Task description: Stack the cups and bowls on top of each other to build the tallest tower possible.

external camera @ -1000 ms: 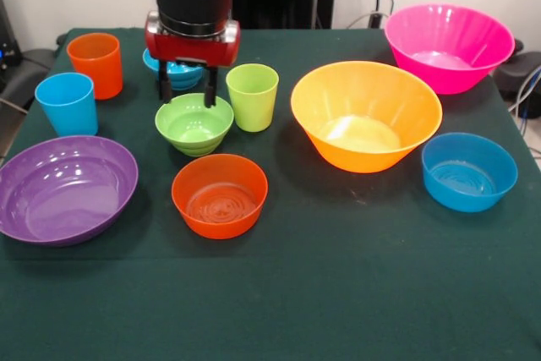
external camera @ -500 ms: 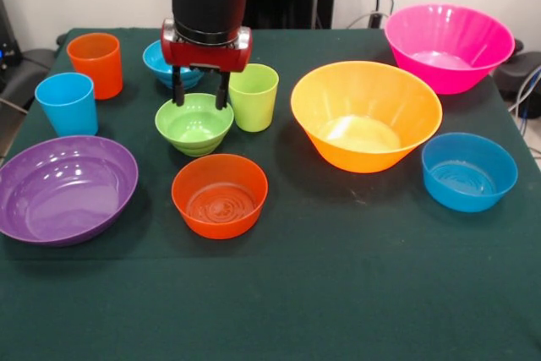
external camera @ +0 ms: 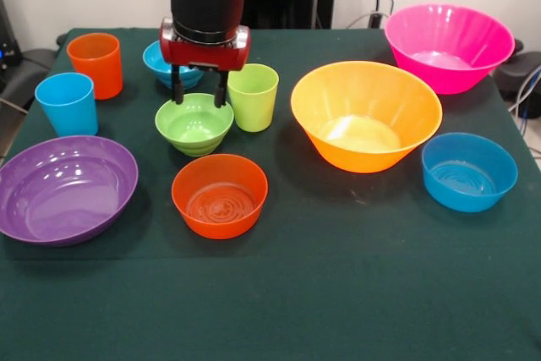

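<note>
Two black fingers (external camera: 177, 89) of the gripper (external camera: 199, 90) hang spread apart over the far rim of the glossy round green bowl (external camera: 193, 123), just beside the tapered lime cup (external camera: 252, 95) on dark cloth (external camera: 338, 276).

On a dark green surface (external camera: 355, 293) sit orange (external camera: 95, 63), light blue (external camera: 67, 103) and lime green cups (external camera: 252, 96), with small green (external camera: 193, 123), small blue (external camera: 158, 61), orange (external camera: 219, 195), medium blue (external camera: 468, 172), purple (external camera: 64, 188), yellow-orange (external camera: 365, 114) and pink bowls (external camera: 448, 46).
</note>
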Motion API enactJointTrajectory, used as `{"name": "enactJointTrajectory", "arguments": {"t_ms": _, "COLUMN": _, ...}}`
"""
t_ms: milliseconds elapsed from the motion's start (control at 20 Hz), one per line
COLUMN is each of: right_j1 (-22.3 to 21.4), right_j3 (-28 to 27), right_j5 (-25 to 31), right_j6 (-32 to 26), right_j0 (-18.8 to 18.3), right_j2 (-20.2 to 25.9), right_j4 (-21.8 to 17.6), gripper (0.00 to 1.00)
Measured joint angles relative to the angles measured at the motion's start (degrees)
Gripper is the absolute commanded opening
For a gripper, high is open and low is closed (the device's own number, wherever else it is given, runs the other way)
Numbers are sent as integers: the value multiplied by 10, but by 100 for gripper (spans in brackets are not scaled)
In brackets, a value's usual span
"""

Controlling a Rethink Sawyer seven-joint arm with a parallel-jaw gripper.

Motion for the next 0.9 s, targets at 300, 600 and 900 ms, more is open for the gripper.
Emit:
{"name": "enactJointTrajectory", "arguments": {"t_ms": 300, "right_j1": 1, "right_j3": 7, "right_j5": -12, "right_j6": 0, "right_j0": -18, "right_j2": 10, "right_j4": 0, "gripper": 100}}
{"name": "enactJointTrajectory", "arguments": {"t_ms": 600, "right_j1": 11, "right_j3": 16, "right_j5": -37, "right_j6": 0, "right_j0": -37, "right_j2": 23, "right_j4": 0, "gripper": 100}}
{"name": "enactJointTrajectory", "arguments": {"t_ms": 900, "right_j1": 25, "right_j3": 28, "right_j5": -70, "right_j6": 0, "right_j0": -57, "right_j2": 44, "right_j4": 0, "gripper": 100}}
